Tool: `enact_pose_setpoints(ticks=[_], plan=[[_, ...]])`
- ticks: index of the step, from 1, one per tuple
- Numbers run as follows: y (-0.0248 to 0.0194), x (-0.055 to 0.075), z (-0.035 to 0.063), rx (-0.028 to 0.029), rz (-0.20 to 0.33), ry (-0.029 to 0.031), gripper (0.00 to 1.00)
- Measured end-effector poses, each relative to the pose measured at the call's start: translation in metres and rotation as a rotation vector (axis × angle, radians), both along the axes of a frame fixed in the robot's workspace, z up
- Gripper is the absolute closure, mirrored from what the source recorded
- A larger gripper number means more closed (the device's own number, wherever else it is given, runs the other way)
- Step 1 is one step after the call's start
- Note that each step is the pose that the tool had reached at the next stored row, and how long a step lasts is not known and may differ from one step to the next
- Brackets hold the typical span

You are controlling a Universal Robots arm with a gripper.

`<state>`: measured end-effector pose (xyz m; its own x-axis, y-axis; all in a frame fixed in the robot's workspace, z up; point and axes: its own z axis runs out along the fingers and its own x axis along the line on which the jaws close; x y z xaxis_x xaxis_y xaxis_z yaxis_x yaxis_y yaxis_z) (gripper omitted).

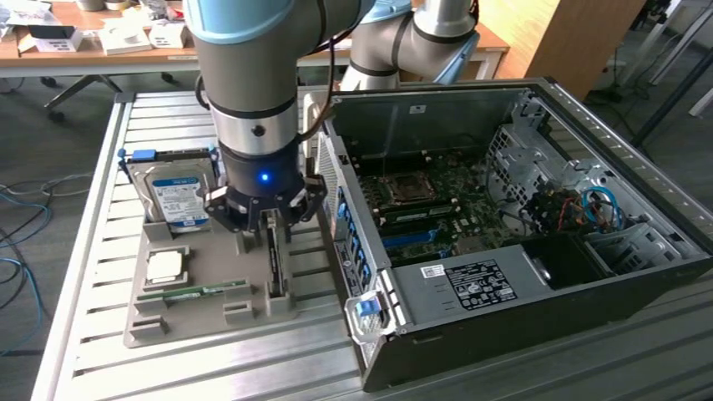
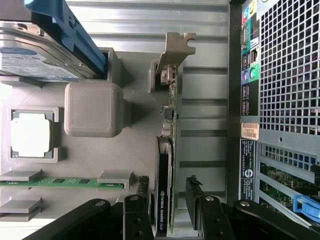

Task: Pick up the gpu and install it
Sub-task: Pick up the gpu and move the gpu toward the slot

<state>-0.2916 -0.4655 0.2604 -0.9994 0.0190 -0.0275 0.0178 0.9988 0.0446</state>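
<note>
Jaws stand open, one on either side of the gpu (image 2: 171, 114), which sits on edge in a slot of the grey moulded tray (image 2: 135, 155), at the tray's side nearest the computer case (image 1: 468, 351). Thin, stiff and light, the green board probably tolerates little flexing. Its flat faces by the black fan shroud (image 2: 161, 195) look the safest hold, clear of the silver bracket (image 2: 177, 47).

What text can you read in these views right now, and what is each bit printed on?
"NVIDIA QUADRO": on the black fan side of the gpu; the model number after it is too blurred to read for sure.
Blue label of the hard drive: print too small to read.
White power supply label: too small to read.
The rear-panel stickers on the computer: blurred, unreadable.
</note>
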Motion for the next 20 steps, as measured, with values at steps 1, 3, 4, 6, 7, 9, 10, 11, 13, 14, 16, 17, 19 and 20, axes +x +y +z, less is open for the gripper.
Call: enact_pose_setpoints(ticks=[1,3,4,6,7,9,10,11,13,14,16,17,19,20], plan=[[0.0000,0.000,-0.0015,-0.0001,0.000,0.0001,0.57],[0.0000,0.000,-0.0043,0.0000,0.000,0.0000,0.57],[0.0000,0.000,-0.0057,-0.0001,0.000,0.0000,0.57],[0.0000,0.000,-0.0083,0.0000,0.000,0.0001,0.57],[0.0000,0.000,-0.0097,0.0000,0.000,0.0000,0.57],[0.0000,0.000,-0.0125,0.0000,0.000,0.0000,0.57],[0.0000,0.000,-0.0136,0.0000,0.000,0.0001,0.57],[0.0000,0.000,-0.0146,0.0000,0.000,0.0000,0.57],[0.0000,0.000,-0.0154,0.0000,0.000,0.0001,0.57],[0.0000,0.000,-0.0154,-0.0001,0.000,0.0001,0.57],[-0.0001,0.000,-0.0154,-0.0002,0.000,0.0001,0.57],[0.0002,0.000,-0.0157,0.0000,0.000,0.0000,0.57],[0.0014,0.000,-0.0160,-0.0001,0.000,0.0000,0.57],[0.0022,0.000,-0.0161,-0.0001,0.000,0.0001,0.57]])
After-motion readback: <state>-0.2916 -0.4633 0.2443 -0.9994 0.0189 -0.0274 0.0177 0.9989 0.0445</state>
